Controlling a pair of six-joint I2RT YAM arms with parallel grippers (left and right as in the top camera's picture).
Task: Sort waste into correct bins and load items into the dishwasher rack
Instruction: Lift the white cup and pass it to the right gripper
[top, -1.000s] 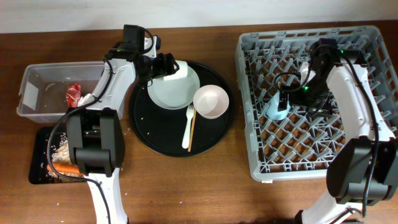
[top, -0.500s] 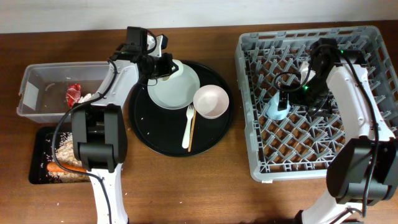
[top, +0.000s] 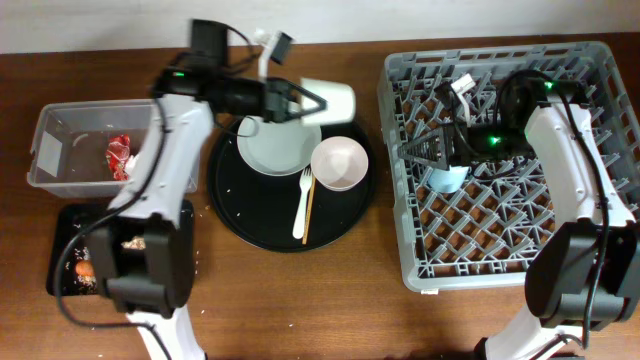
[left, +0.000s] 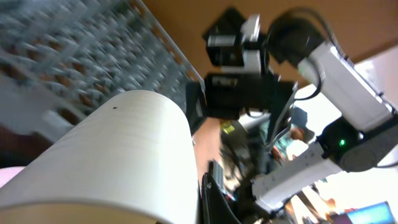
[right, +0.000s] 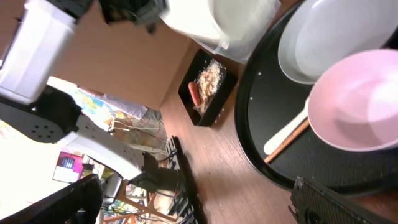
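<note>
Lifted up, the small white cup (top: 335, 100) is hanging near the desk's far edge, pinched by the left gripper (top: 312, 101) (jaws narrow). The right gripper (top: 425, 150) is hovering wide open over the dishwasher rack (top: 480, 250).

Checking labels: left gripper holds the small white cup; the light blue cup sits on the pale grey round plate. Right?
No. Overhead view shows the light blue cup in the grey plastic dishwasher rack, not on the plate; the rest holds.
</note>
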